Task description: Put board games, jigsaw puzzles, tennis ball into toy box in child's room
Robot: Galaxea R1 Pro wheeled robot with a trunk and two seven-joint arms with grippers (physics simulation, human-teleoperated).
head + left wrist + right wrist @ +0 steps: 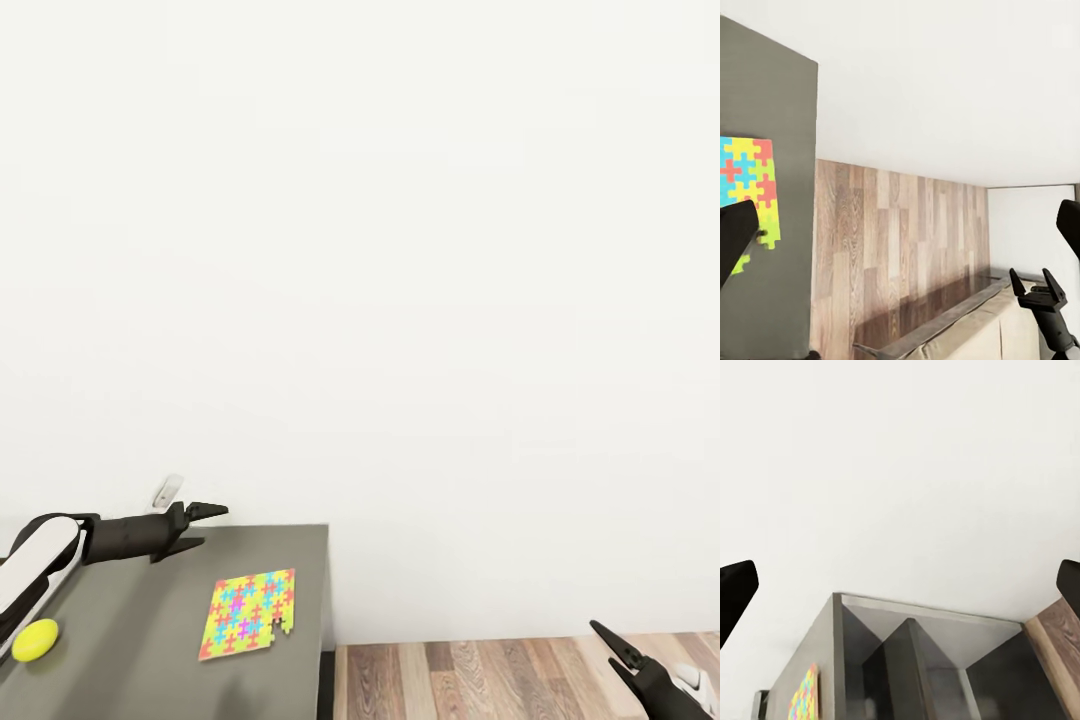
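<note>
Where head view ends: bed (pixel 967 330).

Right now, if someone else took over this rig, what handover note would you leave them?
Left claw: open, empty, hovering over the back of the dark grey table section.
Right claw: off the table's right end above the wood floor; nothing shows between its fingers, and whether it is open or shut is unclear.
On the table: one jigsaw puzzle lying flat near the right edge, and the tennis ball near the left arm.
Done: nothing that can be confirmed from here.
Left: pick up the puzzle and ball, find the toy box, the other puzzle and the board games, and load everything into the box.
</note>
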